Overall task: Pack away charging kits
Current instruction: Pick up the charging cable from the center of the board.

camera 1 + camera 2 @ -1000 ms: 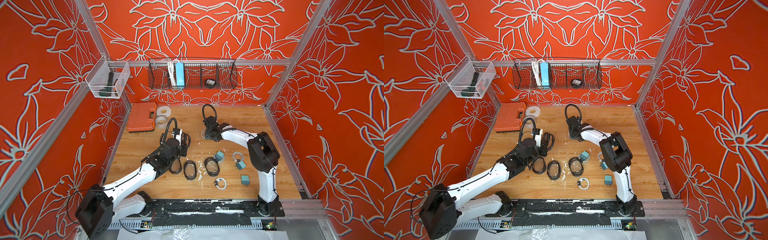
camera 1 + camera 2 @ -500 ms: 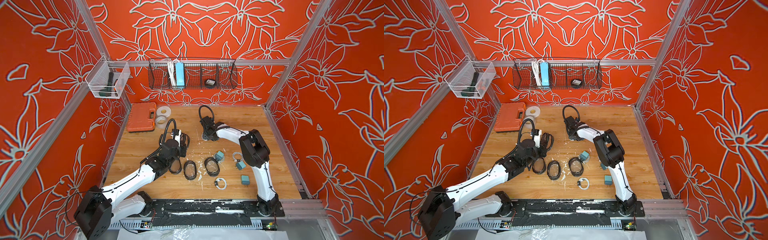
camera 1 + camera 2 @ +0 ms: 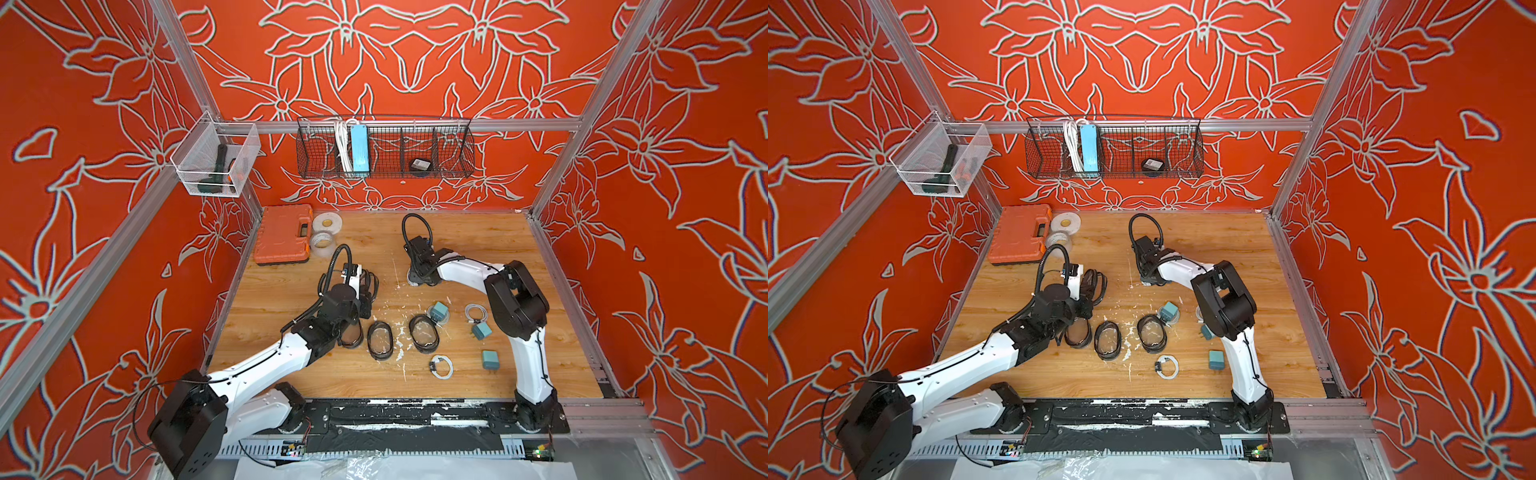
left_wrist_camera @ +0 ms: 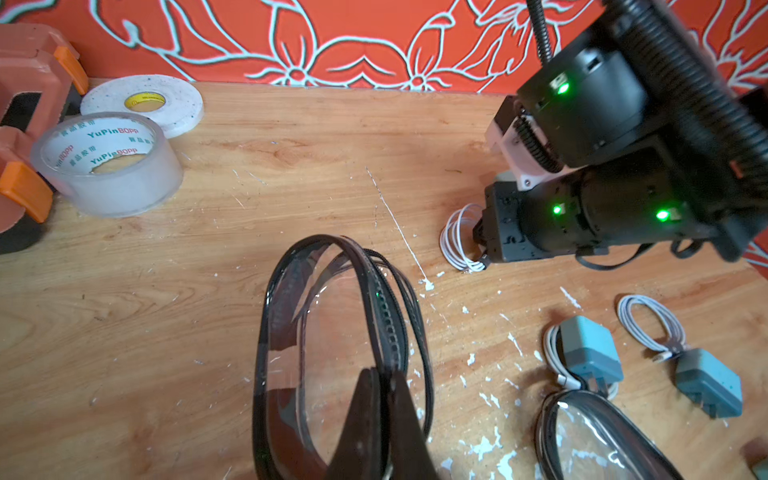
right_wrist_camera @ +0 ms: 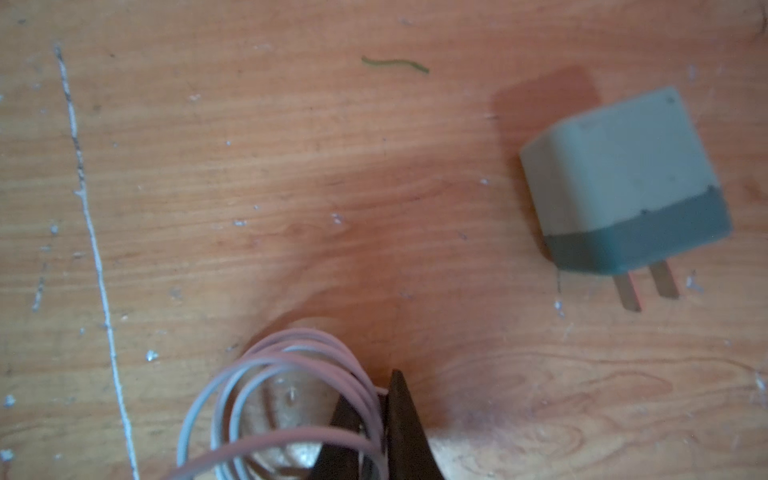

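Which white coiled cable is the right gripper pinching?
The cable farthest back on the table, with the right gripper closed on its loops; the other three lie untouched nearer the front.

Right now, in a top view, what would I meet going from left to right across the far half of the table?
Orange tool case → white tape roll → left hand, shut on a clear oval case → right hand, shut on a coiled white cable.

I'm working in a robot lab cell: aluminium framing (image 3: 519, 124) is carrying printed orange floral walls (image 3: 415, 62) and a wire basket (image 3: 453, 153) above a scuffed wooden tabletop (image 3: 478, 241).
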Robot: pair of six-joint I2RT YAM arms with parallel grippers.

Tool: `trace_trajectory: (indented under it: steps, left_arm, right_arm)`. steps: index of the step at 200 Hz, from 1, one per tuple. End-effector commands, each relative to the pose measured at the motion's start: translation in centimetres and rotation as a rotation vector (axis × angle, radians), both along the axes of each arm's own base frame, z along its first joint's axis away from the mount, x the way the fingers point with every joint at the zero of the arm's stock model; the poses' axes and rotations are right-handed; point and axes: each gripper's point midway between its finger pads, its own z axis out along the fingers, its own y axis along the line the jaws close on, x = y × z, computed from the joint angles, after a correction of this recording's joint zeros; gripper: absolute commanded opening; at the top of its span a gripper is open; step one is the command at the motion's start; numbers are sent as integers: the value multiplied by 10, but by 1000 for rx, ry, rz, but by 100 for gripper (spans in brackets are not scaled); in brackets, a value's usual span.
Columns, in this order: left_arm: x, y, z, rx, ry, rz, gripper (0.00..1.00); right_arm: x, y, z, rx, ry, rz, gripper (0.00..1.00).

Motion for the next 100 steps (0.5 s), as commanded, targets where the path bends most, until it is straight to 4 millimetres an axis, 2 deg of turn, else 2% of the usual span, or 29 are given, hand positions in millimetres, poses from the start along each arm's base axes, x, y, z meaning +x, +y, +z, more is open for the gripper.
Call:
trace_trajectory:
  steps: [1, 39, 59, 100]
  left_arm:
    - [4, -13, 16, -33, -65, -67, 0]
    - [0, -40, 7, -73, -72, -204, 0]
    - [6, -41, 0, -65, -63, -190, 0]
    - [11, -37, -6, -63, -70, -154, 0]
  right_arm:
    - [-11, -5, 22, 44, -25, 16, 0]
    - [-35, 8, 62, 221, -94, 122, 0]
    - [-50, 11, 70, 296, -107, 147, 0]
    - [-67, 9, 86, 351, -119, 164, 0]
